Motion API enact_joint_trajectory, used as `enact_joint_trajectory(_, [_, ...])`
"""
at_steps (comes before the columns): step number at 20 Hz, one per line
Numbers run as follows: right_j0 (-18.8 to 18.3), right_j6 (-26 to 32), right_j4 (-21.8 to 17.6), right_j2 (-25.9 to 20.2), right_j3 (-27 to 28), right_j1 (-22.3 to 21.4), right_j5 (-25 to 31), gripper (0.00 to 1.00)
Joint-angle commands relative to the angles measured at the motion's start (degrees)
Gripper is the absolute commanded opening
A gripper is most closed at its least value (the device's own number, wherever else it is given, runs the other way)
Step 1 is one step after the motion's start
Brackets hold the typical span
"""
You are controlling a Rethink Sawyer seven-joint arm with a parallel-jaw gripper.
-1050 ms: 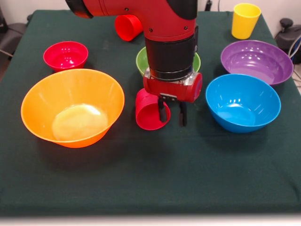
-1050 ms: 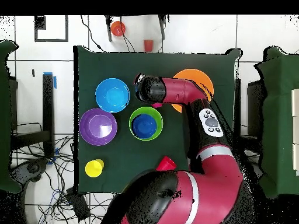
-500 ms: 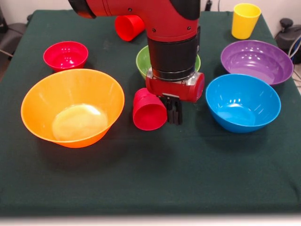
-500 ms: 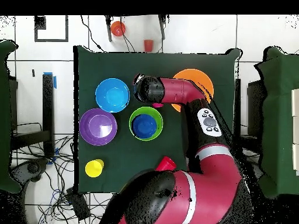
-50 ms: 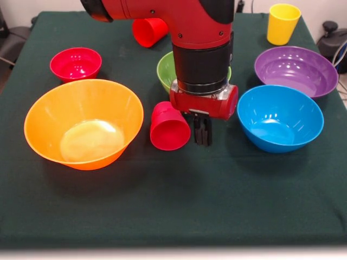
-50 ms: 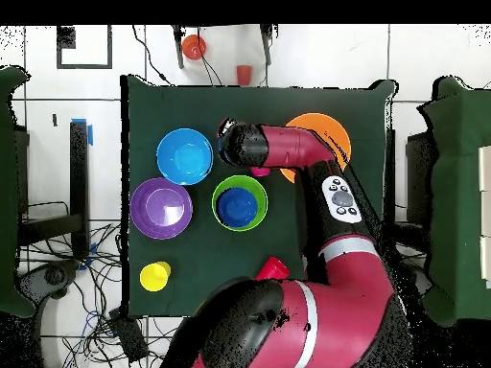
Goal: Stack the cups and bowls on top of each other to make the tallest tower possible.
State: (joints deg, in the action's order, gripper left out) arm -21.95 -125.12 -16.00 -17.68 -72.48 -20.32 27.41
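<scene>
A red cup [image 5: 169, 126] lies on its side in the middle of the table, its mouth facing the camera. My gripper [image 5: 202, 133] hangs just to its right with the fingers shut together and nothing between them; I cannot tell whether it touches the cup. Behind the wrist sits the green bowl [image 5: 164, 70], which holds a small dark blue bowl [image 6: 238, 205]. The big orange bowl [image 5: 84, 123] is to the left, the blue bowl [image 5: 279, 116] to the right. In the overhead view the arm [image 6: 288, 149] hides the gripper.
A purple bowl [image 5: 295, 70] and an upright yellow cup [image 5: 282, 23] stand at the back right. A small red bowl [image 5: 75, 63] sits at the back left. A second red cup [image 5: 148, 31] lies on its side at the back.
The fingers were open with one at the red cup's rim; they have closed together beside it. The cup has slid left, out of the fingers.
</scene>
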Motion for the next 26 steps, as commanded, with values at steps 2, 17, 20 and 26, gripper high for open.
enact_joint_trajectory(2, [1.3,5.6,-4.6,0.7,2.3,1.5,3.1,0.00])
enact_joint_trajectory(17, [3.6,6.9,-4.1,-0.2,4.9,-6.2,10.7,1.00])
enact_joint_trajectory(20, [4.1,5.8,-4.1,0.2,5.0,-6.6,10.9,1.00])
enact_joint_trajectory(26, [7.3,3.3,-4.8,2.8,5.0,-9.8,13.5,1.00])
